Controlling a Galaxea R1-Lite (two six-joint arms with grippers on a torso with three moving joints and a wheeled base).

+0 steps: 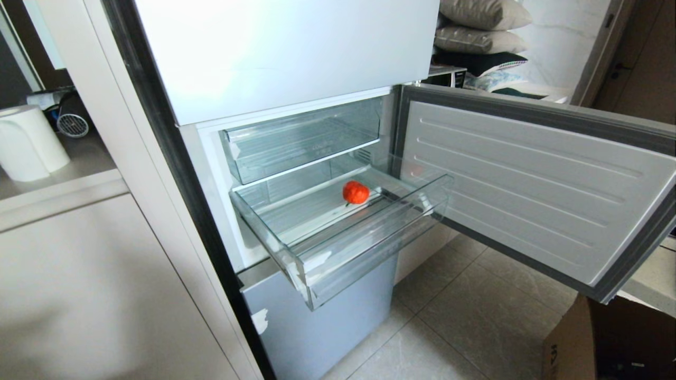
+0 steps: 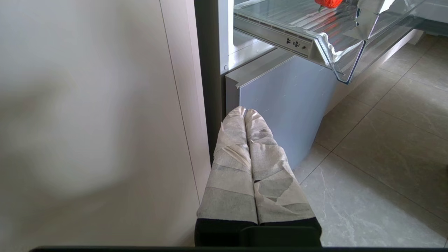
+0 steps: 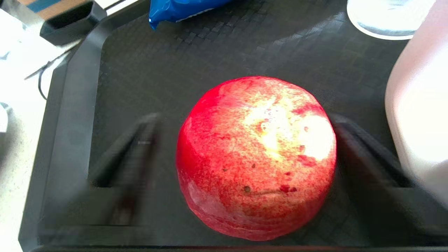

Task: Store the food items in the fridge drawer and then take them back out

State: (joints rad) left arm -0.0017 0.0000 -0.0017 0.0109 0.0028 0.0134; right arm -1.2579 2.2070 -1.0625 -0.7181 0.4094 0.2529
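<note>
The fridge drawer (image 1: 369, 248) stands pulled out, and a small red-orange tomato (image 1: 355, 192) lies on its ribbed floor. In the left wrist view the drawer (image 2: 336, 52) shows from the side, with the tomato (image 2: 329, 2) at its edge. Away from the fridge, outside the head view, my right gripper (image 3: 245, 119) is open around a large red and yellow round fruit (image 3: 255, 157) on a black tray (image 3: 140, 52). One finger is near the fruit's side and the other stands a gap away. My left gripper (image 2: 245, 111) is shut on nothing, low beside the fridge.
The fridge door (image 1: 528, 184) hangs open to the right. A shallower clear tray (image 1: 301, 142) sits above the drawer and a pale blue panel (image 1: 327, 316) below it. A blue packet (image 3: 182, 8), a clear glass (image 3: 388, 21) and a pale container (image 3: 420, 115) crowd the black tray.
</note>
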